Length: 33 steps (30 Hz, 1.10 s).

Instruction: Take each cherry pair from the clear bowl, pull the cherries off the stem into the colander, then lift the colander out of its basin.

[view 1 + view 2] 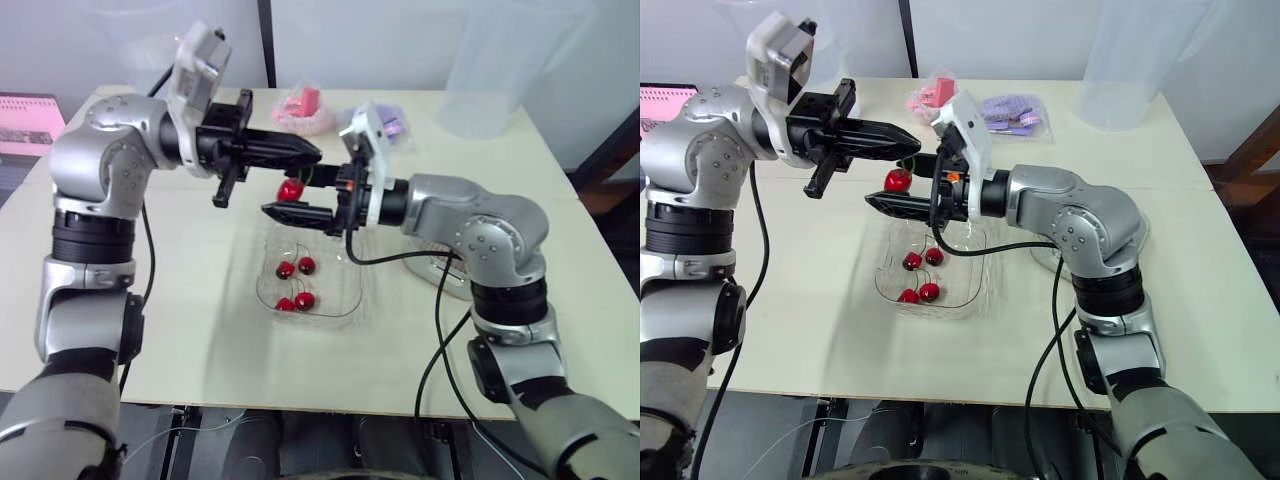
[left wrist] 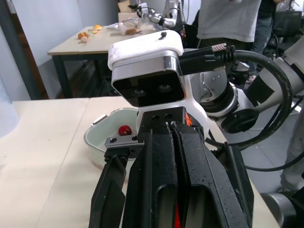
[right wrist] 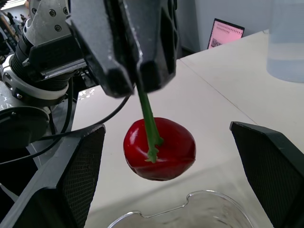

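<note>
Now cherry (image 3: 159,149) under L gripper (image 1: 316,153) pinch — stem (image 3: 147,116) near-vertical, fruit end down

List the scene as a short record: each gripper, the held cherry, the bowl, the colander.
left gripper: shut on the stem above the clear bowl
hanging cherry: on that stem, in the air
right gripper: open, a finger on either side of the hanging cherry, not touching
clear bowl: four cherries inside
colander: one loose cherry inside

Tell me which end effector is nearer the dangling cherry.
Left. The left end effector pinches the stem of the cherry; the right end effector is open, fingers flanking it without touching.
</note>
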Available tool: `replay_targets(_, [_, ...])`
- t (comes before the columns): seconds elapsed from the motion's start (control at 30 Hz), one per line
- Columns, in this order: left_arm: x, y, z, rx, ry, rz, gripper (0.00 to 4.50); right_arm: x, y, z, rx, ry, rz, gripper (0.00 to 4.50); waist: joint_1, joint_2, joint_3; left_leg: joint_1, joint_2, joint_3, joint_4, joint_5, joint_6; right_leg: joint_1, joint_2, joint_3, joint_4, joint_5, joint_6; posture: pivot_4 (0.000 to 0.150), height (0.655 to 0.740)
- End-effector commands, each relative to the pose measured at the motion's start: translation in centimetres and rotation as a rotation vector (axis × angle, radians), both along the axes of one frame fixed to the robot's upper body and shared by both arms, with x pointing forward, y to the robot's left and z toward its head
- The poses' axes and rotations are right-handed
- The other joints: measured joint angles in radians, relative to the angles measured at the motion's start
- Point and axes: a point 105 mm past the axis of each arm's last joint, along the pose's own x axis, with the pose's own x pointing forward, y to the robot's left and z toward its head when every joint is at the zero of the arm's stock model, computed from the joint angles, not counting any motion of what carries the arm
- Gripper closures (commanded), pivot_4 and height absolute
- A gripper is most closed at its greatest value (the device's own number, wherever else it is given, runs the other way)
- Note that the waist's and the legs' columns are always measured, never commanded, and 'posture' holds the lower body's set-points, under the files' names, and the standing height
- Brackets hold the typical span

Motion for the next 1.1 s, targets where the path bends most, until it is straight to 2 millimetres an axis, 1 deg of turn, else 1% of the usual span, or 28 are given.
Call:
replay_targets(0.03, [-0.6, 0.1, 1.2, -0.013, -0.051, -0.008, 4.50, -0.4, 0.5, 1.0, 0.019, -0.033, 0.018, 0.28, 0.000, 0.000, 0.000, 0.000, 0.000, 0.000, 0.000, 0.000, 0.000, 0.000, 0.000, 0.000, 0.000, 0.000, 0.000, 0.150, 0.7367])
replay_targets(0.1, [-0.6, 0.0, 1.2, -0.013, -0.050, -0.009, 4.50, -0.3, 0.5, 1.0, 0.020, -0.032, 0.019, 0.86, 0.000, 0.000, 0.000, 0.000, 0.000, 0.000, 0.000, 0.000, 0.000, 0.000, 0.000, 0.000, 0.000, 0.000, 0.000, 0.150, 0.7367])
replay_targets(0.27, [-0.6, -0.1, 1.1, -0.013, -0.050, -0.009, 4.50, -0.5, 0.6, 1.0, 0.021, -0.036, 0.024, 3.37, 0.000, 0.000, 0.000, 0.000, 0.000, 0.000, 0.000, 0.000, 0.000, 0.000, 0.000, 0.000, 0.000, 0.000, 0.000, 0.150, 0.7367])
replay_targets(0.3, [-0.6, 0.0, 1.1, -0.013, -0.050, -0.008, 4.50, -0.5, 0.5, 1.0, 0.020, -0.036, 0.024, 3.68, 0.000, 0.000, 0.000, 0.000, 0.000, 0.000, 0.000, 0.000, 0.000, 0.000, 0.000, 0.000, 0.000, 0.000, 0.000, 0.150, 0.7367])
replay_targets(0.43, [-0.5, 0.0, 1.0, -0.013, -0.050, -0.005, 4.50, -0.8, 0.3, 0.8, 0.006, -0.036, 0.023, 3.76, 0.000, 0.000, 0.000, 0.000, 0.000, 0.000, 0.000, 0.000, 0.000, 0.000, 0.000, 0.000, 0.000, 0.000, 0.000, 0.150, 0.7367])
replay_targets(0.47, [-0.6, 0.0, 1.0, -0.014, -0.051, -0.005, 4.50, -0.9, 0.2, 0.4, -0.011, -0.033, 0.023, 3.76, 0.000, 0.000, 0.000, 0.000, 0.000, 0.000, 0.000, 0.000, 0.000, 0.000, 0.000, 0.000, 0.000, 0.000, 0.000, 0.150, 0.7367])
replay_targets(0.6, [-0.6, 0.0, 1.2, -0.018, -0.055, -0.004, 4.50, -1.5, -0.3, -2.2, -0.104, -0.001, 0.026, 3.76, 0.001, 0.000, 0.000, 0.000, 0.000, 0.000, 0.000, 0.000, 0.000, 0.000, 0.000, 0.000, -0.001, 0.000, 0.000, 0.150, 0.7367])
replay_targets(0.67, [-0.5, 0.1, 1.3, -0.020, -0.056, -0.004, 4.50, -1.9, -0.6, -4.0, -0.155, 0.023, 0.029, 3.76, 0.000, 0.000, 0.000, 0.000, 0.000, 0.000, 0.000, 0.000, 0.000, 0.000, 0.000, 0.000, -0.001, 0.000, 0.000, 0.150, 0.7367])
replay_targets(0.73, [-0.5, 0.1, 1.4, -0.021, -0.057, -0.004, 4.50, -2.1, -0.8, -5.1, -0.186, 0.040, 0.028, 3.76, 0.000, 0.000, 0.000, 0.000, 0.000, 0.000, 0.000, 0.000, 0.000, 0.000, 0.000, 0.000, -0.001, 0.000, 0.000, 0.150, 0.7367])
replay_targets(0.83, [-0.6, 0.1, 1.4, -0.021, -0.058, -0.006, 4.50, -2.1, -1.8, -7.0, -0.236, 0.071, -0.002, 3.76, 0.000, 0.000, 0.000, 0.000, 0.000, 0.000, 0.000, 0.000, 0.000, 0.000, 0.000, 0.000, 0.000, 0.000, 0.000, 0.150, 0.7367])
replay_targets(0.87, [-0.6, 0.1, 1.4, -0.021, -0.058, -0.007, 4.50, -1.9, -2.3, -7.1, -0.240, 0.072, -0.021, 3.76, 0.000, 0.000, 0.000, 0.000, 0.000, 0.000, 0.000, 0.000, 0.000, 0.000, 0.000, 0.000, -0.001, 0.000, 0.000, 0.150, 0.7367])
replay_targets(0.93, [-0.6, 0.1, 1.3, -0.019, -0.058, -0.007, 4.50, -1.4, -3.4, -6.4, -0.228, 0.058, -0.066, 3.76, 0.000, 0.000, 0.000, 0.000, 0.000, 0.000, 0.000, 0.000, 0.000, 0.000, 0.000, 0.000, -0.001, 0.000, 0.000, 0.150, 0.7367])
replay_targets(1.0, [-0.6, 0.2, 1.2, -0.017, -0.056, -0.005, 4.50, -0.7, -5.4, -5.2, -0.229, 0.016, -0.135, 3.76, 0.001, 0.000, 0.000, 0.000, 0.000, 0.000, 0.000, 0.000, 0.000, 0.000, 0.000, 0.000, -0.001, 0.000, 0.000, 0.150, 0.7367])
replay_targets(1.1, [-0.7, 0.4, 0.7, -0.011, -0.052, 0.000, 4.50, 0.1, -8.8, -3.6, -0.239, -0.029, -0.244, 3.76, 0.006, 0.000, 0.000, -0.001, 0.000, 0.000, 0.000, 0.000, 0.000, 0.000, 0.000, 0.000, -0.001, 0.000, 0.000, 0.150, 0.7367])
